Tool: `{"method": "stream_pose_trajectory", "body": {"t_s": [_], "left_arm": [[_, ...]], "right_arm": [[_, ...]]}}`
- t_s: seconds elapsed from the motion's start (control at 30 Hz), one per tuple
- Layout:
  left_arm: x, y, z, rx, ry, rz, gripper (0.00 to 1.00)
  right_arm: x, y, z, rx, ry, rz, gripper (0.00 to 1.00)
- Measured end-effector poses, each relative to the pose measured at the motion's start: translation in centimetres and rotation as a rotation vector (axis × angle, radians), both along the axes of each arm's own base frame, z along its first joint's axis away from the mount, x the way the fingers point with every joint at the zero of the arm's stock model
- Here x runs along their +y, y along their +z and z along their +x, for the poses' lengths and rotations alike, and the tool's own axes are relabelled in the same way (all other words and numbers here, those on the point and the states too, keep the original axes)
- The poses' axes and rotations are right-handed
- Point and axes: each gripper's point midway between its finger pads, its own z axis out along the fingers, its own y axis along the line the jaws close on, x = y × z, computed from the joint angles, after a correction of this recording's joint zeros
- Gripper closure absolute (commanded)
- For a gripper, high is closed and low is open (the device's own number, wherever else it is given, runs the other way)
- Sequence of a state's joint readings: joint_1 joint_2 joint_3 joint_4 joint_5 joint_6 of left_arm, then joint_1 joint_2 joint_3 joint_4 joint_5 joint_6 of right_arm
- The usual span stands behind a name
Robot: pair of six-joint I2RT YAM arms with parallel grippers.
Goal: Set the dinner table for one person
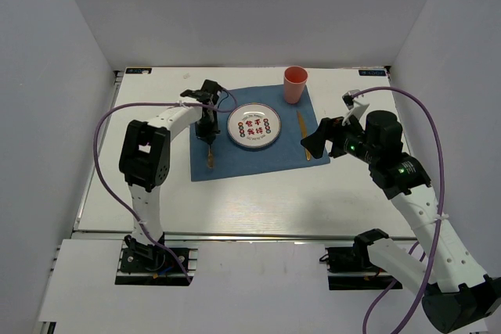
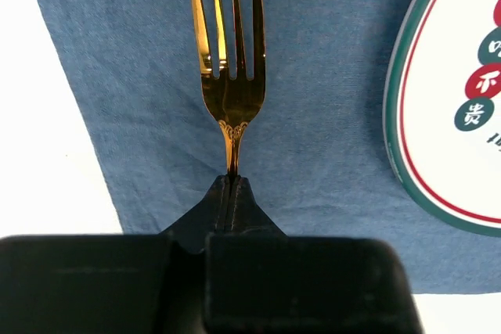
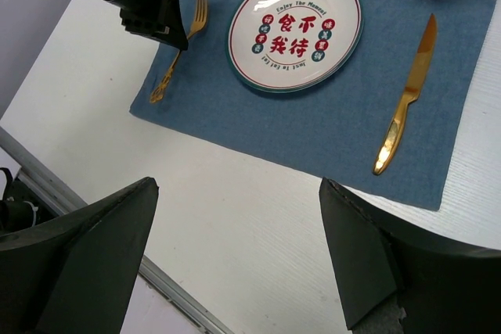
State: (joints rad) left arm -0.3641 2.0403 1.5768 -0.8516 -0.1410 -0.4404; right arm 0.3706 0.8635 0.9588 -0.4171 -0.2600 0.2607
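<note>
Place setting nearly done on the table (image 1: 258, 201).
My right pincer (image 3: 237, 193) hangs spread and empty; my left pincer (image 2: 231, 181) pinches the fork (image 2: 232, 76) left of the plate (image 3: 295, 27) on the cloth (image 3: 329, 123), knife (image 3: 407, 91) right, cup (image 1: 295, 84) far; only letting go seems left.

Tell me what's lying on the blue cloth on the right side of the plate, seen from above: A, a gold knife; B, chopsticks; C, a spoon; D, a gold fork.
A: the gold knife lies on the blue cloth right of the plate; the gold fork is on its left.
</note>
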Motion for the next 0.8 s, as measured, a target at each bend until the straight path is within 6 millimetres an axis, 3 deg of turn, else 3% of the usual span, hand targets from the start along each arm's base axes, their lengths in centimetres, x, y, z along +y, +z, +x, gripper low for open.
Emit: {"method": "stream_pose_trajectory", "body": {"t_s": [0.67,0.8], "left_arm": [[0.8,-1.9,0.1,0.007,0.052,0.074,1.0],[0.8,-2.1,0.1,0.009,0.054,0.077,0.7]], "right_arm": [[0.0,0.0,0.0,0.001,0.001,0.002,0.11],[0.1,0.0,0.0,0.002,0.004,0.003,0.11]]}}
